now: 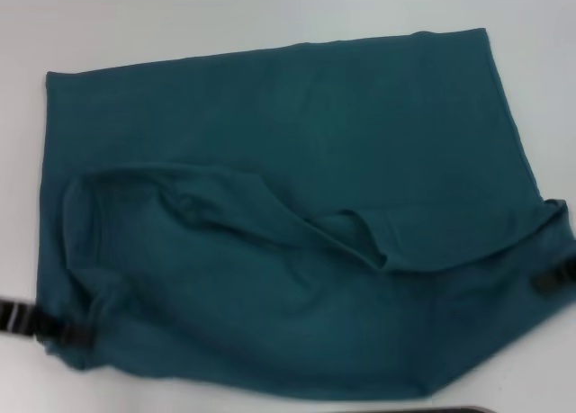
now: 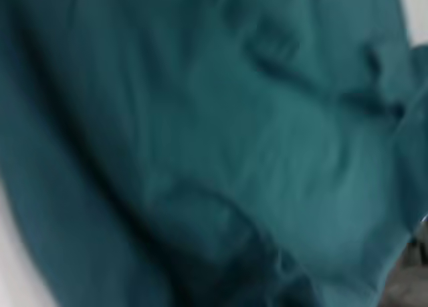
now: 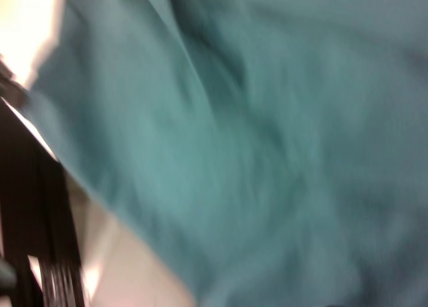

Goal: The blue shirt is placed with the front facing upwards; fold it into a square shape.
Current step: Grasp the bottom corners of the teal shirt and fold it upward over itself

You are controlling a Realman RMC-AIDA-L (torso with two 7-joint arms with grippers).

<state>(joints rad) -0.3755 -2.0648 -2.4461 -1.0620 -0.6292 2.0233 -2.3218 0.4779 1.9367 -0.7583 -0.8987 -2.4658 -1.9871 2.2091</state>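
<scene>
1. Left tool (image 1: pixel 67 334) sits at the near left corner of the blue shirt (image 1: pixel 297 161), on the counter (image 1: pixel 135 17). Only a dark, banded part of it shows past the cloth edge; its tip shows on top of the fabric, and it appears clenched on that corner.
2. Right tool (image 1: pixel 551 282) sits at the near right corner of the same garment. A small black part shows at the cloth edge, on top of the fabric; it appears clenched on that corner.
3. Blue shirt lies spread across the middle of the pale counter, plain teal side upward. No lettering is visible on the exposed surface.
4. Far edge lies flat and fairly straight. The near portion is raised and loose between the two tools, with a curved fold running across the middle and a pocket of slack just right of centre.
5. Left wrist view: filled with rumpled teal cloth (image 2: pixel 221 153); the fingers cannot be made out.
6. Right wrist view: teal cloth (image 3: pixel 267 153) over most of the field, pale counter at one edge, dark arm structure (image 3: pixel 33 213) beside it.
</scene>
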